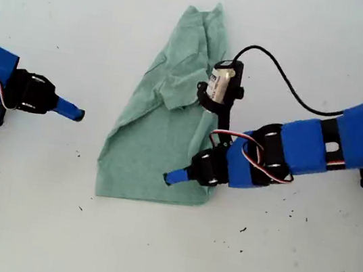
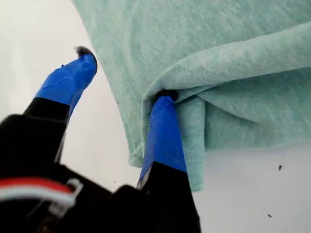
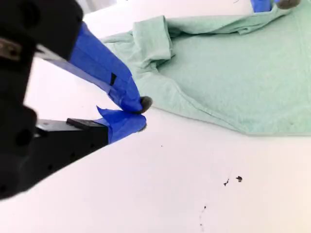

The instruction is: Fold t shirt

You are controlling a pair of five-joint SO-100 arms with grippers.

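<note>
Exterior view: the t shirt (image 1: 160, 116) lies on the white table (image 1: 318, 47) near the middle, partly folded, narrow at the far end and wider at the near end, with its edge towards the exterior view's right turned over onto the body. My first gripper (image 1: 179, 175) reaches in from the exterior view's right and sits over the shirt's near corner on that side. A black cable (image 1: 291, 87) runs from the camera module on this arm across the table. My second gripper (image 1: 75, 113) sits at the exterior view's left, on bare table, apart from the shirt.

First wrist view: the jaws of my first gripper (image 2: 126, 77) stand wide apart. One blue-taped finger (image 2: 163, 136) is tucked under a fold at the shirt's hem; the other finger (image 2: 68, 80) lies over bare table just beside the cloth. Nothing is clamped between them.

Second wrist view: my second gripper (image 3: 138, 114) has its blue-taped tips touching, jaws closed on nothing. The shirt (image 3: 233, 77) lies beyond the tips, apart from them.
</note>
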